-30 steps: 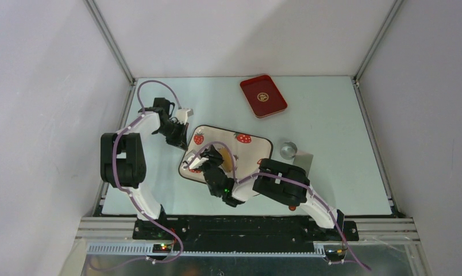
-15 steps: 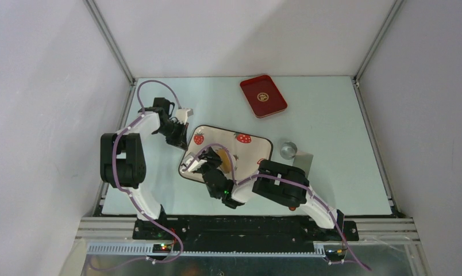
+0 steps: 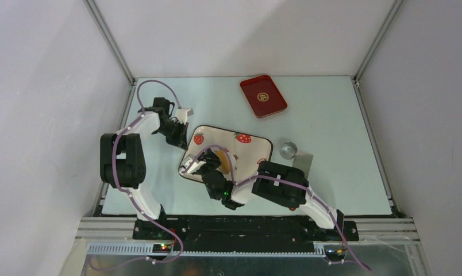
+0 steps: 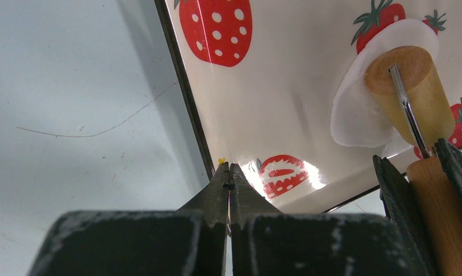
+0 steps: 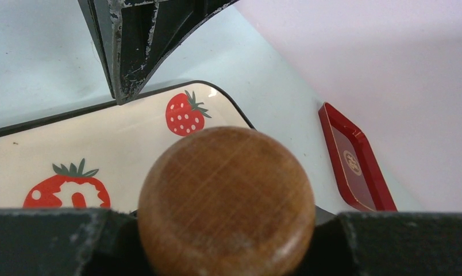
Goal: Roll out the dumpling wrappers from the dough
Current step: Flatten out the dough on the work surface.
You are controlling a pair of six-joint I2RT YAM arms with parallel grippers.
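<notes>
The right wrist view is partly blocked by the round handle end of the rolling pin (image 5: 226,201) — the right gripper (image 3: 203,167) is clamped on that handle. One dumpling wrapper (image 4: 355,112) lies flat on the strawberry tray (image 4: 274,86), partly covered by the roller and hidden from above by the arm. The left gripper (image 4: 228,178) is pressed together at the tray's edge — contact unclear.

Red strawberries (image 4: 215,26) on cream tray (image 3: 218,137); white wrapper (image 4: 356,115).
</notes>
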